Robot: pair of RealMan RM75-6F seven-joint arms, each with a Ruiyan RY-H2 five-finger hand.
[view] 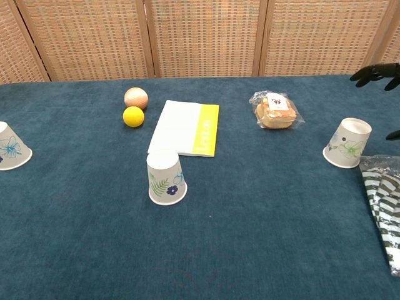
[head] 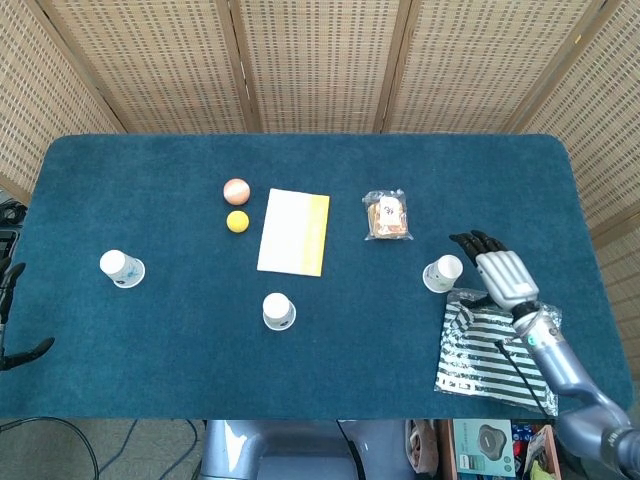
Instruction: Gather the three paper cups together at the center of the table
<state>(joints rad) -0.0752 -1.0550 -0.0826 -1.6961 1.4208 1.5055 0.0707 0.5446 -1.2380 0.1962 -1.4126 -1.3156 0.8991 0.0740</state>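
Note:
Three upturned paper cups stand on the blue table. The left cup (head: 122, 268) (view: 12, 149) is near the left edge, the middle cup (head: 278, 311) (view: 166, 178) near the front centre, the right cup (head: 442, 273) (view: 347, 143) at the right. My right hand (head: 500, 274) (view: 377, 74) hovers open just right of the right cup, fingers spread, not touching it. Only dark fingers of my left hand (head: 12, 315) show at the left edge, over the table and apart from the left cup.
An orange ball (head: 236, 190), a yellow ball (head: 237, 221), a white-and-yellow booklet (head: 294, 231) and a wrapped snack (head: 386, 215) lie at the middle back. A striped bag (head: 490, 350) lies under my right forearm at the front right.

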